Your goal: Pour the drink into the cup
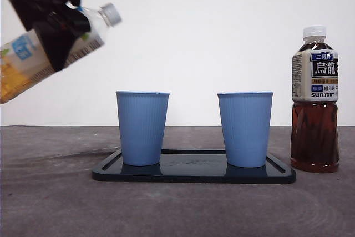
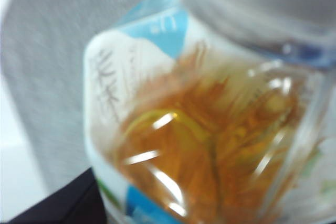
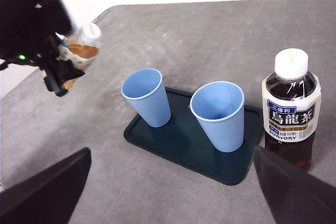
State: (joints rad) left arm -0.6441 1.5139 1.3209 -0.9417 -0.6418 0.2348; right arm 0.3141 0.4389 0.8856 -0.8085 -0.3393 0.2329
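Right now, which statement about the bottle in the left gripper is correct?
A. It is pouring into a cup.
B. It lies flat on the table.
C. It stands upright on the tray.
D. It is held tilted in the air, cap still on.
D: the left gripper holds the yellow drink bottle tilted above the table, away from the tray, its white cap on and no liquid coming out.

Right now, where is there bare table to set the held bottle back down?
Bare table lies left of the tray, below the left end effector holding the tilted bottle. The strip in front of the tray is bare too. Crowded: the cups and oolong bottle at right.
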